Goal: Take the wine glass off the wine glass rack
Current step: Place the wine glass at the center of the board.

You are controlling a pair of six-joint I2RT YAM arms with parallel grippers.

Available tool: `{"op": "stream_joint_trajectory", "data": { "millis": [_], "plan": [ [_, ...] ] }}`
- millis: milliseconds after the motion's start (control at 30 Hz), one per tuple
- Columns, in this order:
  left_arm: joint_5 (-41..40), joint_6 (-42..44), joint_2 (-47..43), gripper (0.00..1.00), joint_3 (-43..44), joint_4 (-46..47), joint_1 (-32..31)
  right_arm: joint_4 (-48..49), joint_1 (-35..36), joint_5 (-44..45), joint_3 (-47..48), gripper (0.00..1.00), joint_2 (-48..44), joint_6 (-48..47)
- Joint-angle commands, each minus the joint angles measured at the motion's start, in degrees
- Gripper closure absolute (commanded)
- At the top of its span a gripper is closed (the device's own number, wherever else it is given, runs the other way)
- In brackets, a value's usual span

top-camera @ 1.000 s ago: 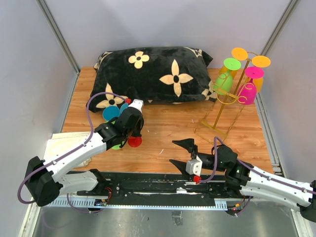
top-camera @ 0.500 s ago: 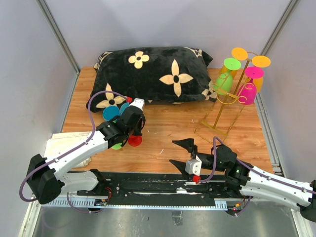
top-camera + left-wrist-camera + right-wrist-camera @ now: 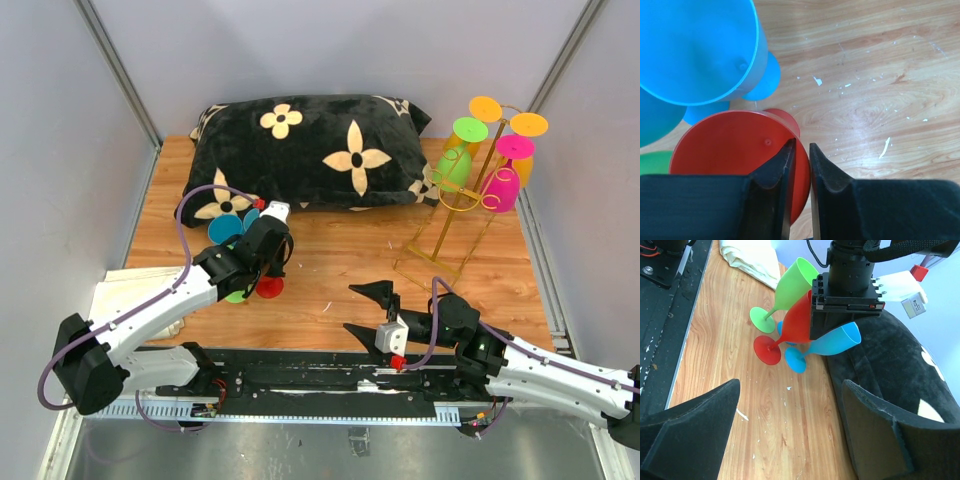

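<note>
Over on the near left, the left gripper (image 3: 801, 146) had just eased its jaws a hair apart across the rim of the red wine glass (image 3: 730, 155). The glass's foot sat on the table (image 3: 340, 250) by a blue glass (image 3: 695, 45) and a green glass (image 3: 790, 285). We could tell it was letting go, and we reckoned that one was basically delivered. The right gripper (image 3: 368, 311) hung spread wide and empty, near the middle. Far right, the wine glass rack (image 3: 447, 237) carried four hanging glasses (image 3: 500, 187), so plenty left to do. No brand or writing we could read; the wrist tag (image 3: 912, 305) was too small.
</note>
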Motion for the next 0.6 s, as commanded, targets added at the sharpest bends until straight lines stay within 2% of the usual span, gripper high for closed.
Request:
{"op": "stream_joint_trajectory", "data": {
  "millis": [0, 367, 567],
  "plan": [
    [-0.83, -0.75, -0.58, 0.77, 0.91, -3.13, -0.31, -0.33, -0.26, 0.82, 0.36, 0.16, -0.43, 0.60],
    [0.83, -1.29, -2.16, 0.64, 0.61, -2.11, -0.27, -1.60, -0.26, 1.69, 2.99, 0.06, 1.02, 6.95],
    [-0.73, -1.59, -5.42, 0.50, 0.44, -1.86, -0.27, -3.30, -0.26, 7.19, 6.29, 0.01, 3.28, 14.83]
  ]
}}
